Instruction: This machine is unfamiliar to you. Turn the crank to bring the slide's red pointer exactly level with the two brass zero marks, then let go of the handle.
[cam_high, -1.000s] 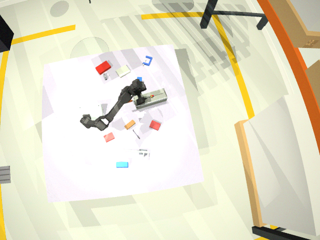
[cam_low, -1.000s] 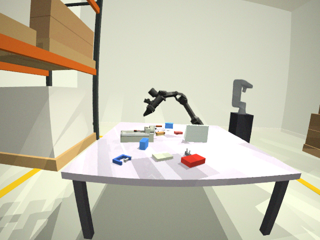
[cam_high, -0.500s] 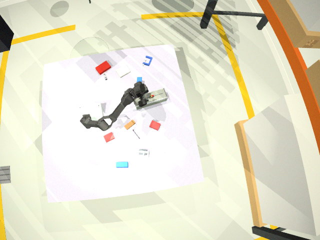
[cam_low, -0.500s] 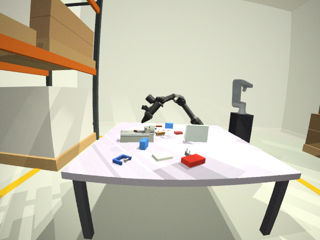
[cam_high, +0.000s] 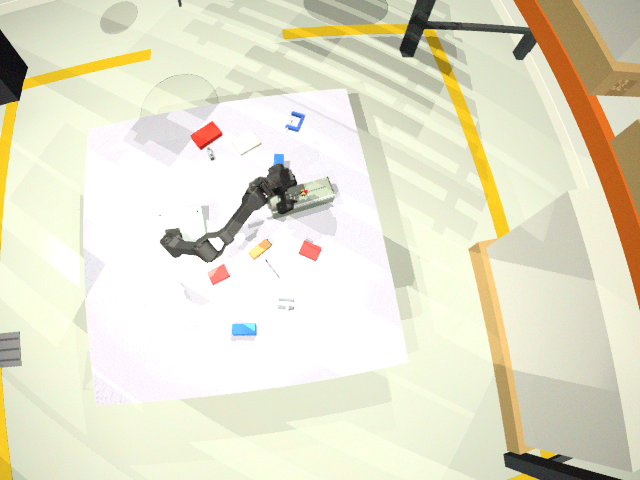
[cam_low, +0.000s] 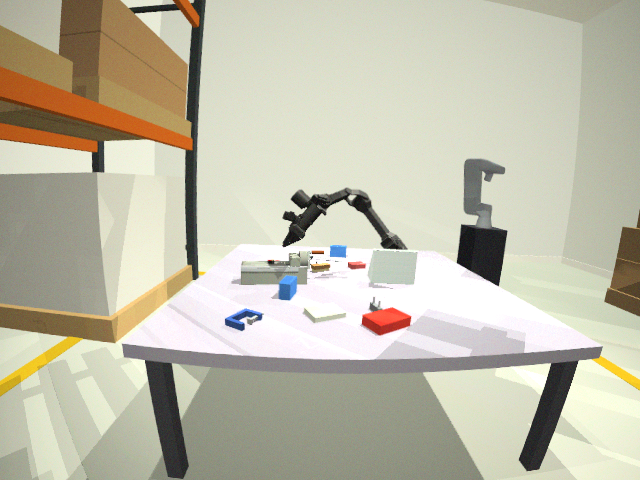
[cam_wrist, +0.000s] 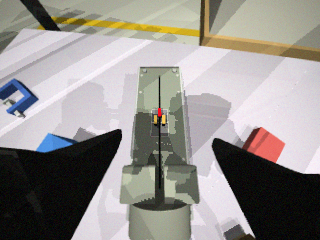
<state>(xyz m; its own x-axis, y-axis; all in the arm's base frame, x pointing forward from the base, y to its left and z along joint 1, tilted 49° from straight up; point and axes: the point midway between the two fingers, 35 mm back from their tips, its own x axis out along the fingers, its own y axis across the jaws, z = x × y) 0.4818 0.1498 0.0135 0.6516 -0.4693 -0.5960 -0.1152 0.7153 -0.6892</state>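
Observation:
The grey-green machine (cam_high: 324, 189) (cam_low: 273, 276) (cam_wrist: 172, 82) stands on the table, its round housing (cam_wrist: 160, 222) nearest the arm in the wrist view. The red pointer (cam_wrist: 159, 112) sits in the long slot. Two brass marks (cam_wrist: 155, 120) flank the slot; in the wrist view the pointer appears slightly beyond them, on the side away from the housing. The brown-red crank handle (cam_low: 317, 252) juts from the housing end in the exterior view; it is outside the wrist view and hidden under the arm in the top view. My gripper (cam_low: 284, 244) (cam_wrist: 168, 138) is open and empty, above the machine.
A blue block (cam_high: 278, 159) (cam_low: 287, 288) stands close beside the machine. A red block (cam_high: 310, 250) (cam_wrist: 265, 145) lies on the other side, with an orange block (cam_high: 260, 249) nearer the arm base. A blue clamp-like frame (cam_high: 300, 123) (cam_wrist: 31, 95) lies farther off.

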